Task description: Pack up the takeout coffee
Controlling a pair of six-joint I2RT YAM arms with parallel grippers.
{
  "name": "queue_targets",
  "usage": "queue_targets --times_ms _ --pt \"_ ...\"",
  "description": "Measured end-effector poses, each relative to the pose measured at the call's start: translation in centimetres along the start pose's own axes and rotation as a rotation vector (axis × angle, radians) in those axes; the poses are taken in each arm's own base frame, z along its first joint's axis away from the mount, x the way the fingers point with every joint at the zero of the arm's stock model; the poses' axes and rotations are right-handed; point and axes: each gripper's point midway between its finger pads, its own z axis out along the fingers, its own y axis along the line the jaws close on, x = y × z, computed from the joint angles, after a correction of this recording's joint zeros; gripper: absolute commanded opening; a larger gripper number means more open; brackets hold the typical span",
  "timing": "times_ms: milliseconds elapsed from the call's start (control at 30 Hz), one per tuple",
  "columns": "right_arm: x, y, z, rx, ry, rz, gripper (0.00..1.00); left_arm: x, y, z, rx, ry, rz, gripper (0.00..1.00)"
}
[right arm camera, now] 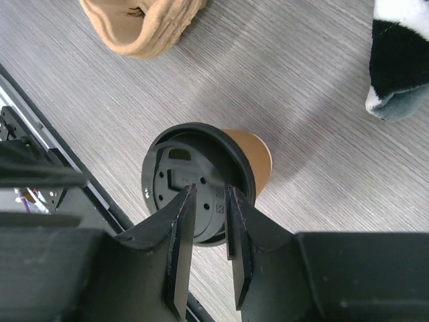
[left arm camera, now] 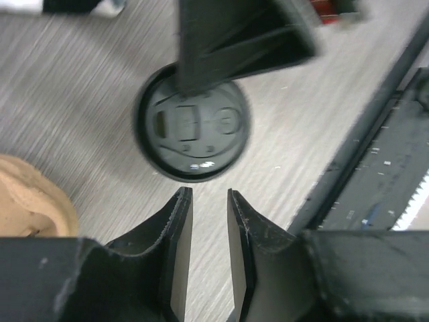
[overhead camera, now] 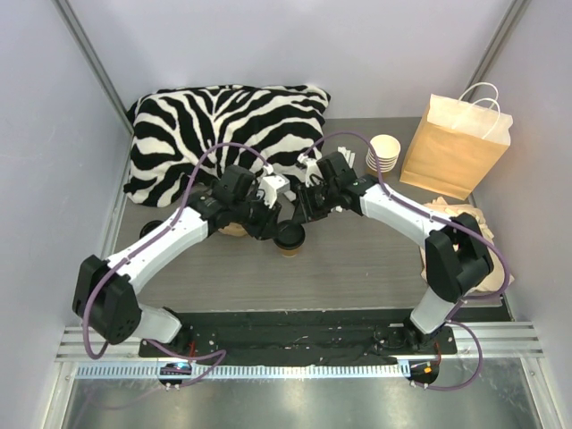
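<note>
The takeout coffee (overhead camera: pixel 290 239), a tan paper cup with a black lid, stands upright on the grey table between both arms. In the right wrist view the cup (right arm camera: pixel 251 151) sits just below my right gripper (right arm camera: pixel 209 189), whose fingers are a narrow gap apart over the lid (right arm camera: pixel 181 178) and hold nothing. My left gripper (left arm camera: pixel 206 193) is also narrowly open and empty, just short of the lid (left arm camera: pixel 192 131), with the right gripper's fingers (left arm camera: pixel 234 40) above it. In the top view the left gripper (overhead camera: pixel 271 225) and right gripper (overhead camera: pixel 302 213) meet at the cup.
A brown paper bag (overhead camera: pixel 456 143) with white handles stands at the back right, beside a stack of lidless cups (overhead camera: pixel 384 152). A zebra pillow (overhead camera: pixel 223 134) lies at the back. A tan lump (left arm camera: pixel 27 201) sits under the left arm. Crumpled tan paper (overhead camera: pixel 465 223) lies at right.
</note>
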Motion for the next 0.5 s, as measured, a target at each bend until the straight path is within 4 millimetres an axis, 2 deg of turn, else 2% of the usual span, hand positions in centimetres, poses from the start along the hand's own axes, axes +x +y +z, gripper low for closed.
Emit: queue_targets --times_ms 133,267,500 --pt "0.3 -0.1 0.5 -0.011 0.018 0.034 0.32 1.1 1.2 1.1 -0.031 0.047 -0.053 0.33" --pt "0.7 -0.2 0.4 -0.030 0.025 0.079 0.32 1.4 1.5 1.0 -0.030 0.046 -0.150 0.34" --pt "2.2 -0.1 -0.4 -0.067 0.059 0.130 0.32 3.7 2.4 1.5 -0.018 0.088 -0.329 0.35"
